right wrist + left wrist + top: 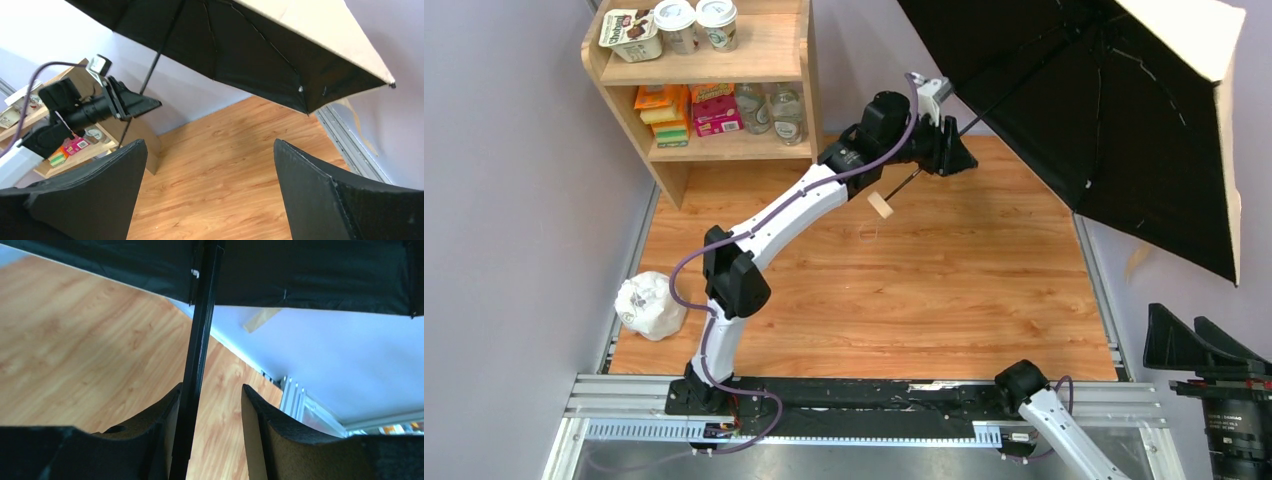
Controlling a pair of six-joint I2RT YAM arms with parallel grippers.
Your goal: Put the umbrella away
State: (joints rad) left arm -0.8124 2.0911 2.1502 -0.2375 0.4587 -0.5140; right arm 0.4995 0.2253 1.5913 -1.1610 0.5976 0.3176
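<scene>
Currently the umbrella [1104, 130] is open and sits at the far right of the desk [904, 290]. Its canopy is tilted, so the black underside faces the arms and the beige outer side shows along the top and right edges. Its thin black shaft [200, 340] slants down and left from the canopy to a small wooden block handle [880, 207], which hangs above the far middle of the desk.

The left arm reaches out to the far middle, and the left hand [954, 150] sits around the shaft between handle and canopy. In the left wrist view the shaft lies against one finger [160, 415], while the other finger stands apart from it with desk showing in the gap. That hand is parted around the shaft, not pinching it.

The right hand [210, 150] is at the near right, off the desk's edge. It is spread wide, holds nothing, and points towards the canopy.

A wooden shelf [724, 60] with packets and bottles stands at the far left. A small white bag [652, 305] lies at the desk's left edge.
</scene>
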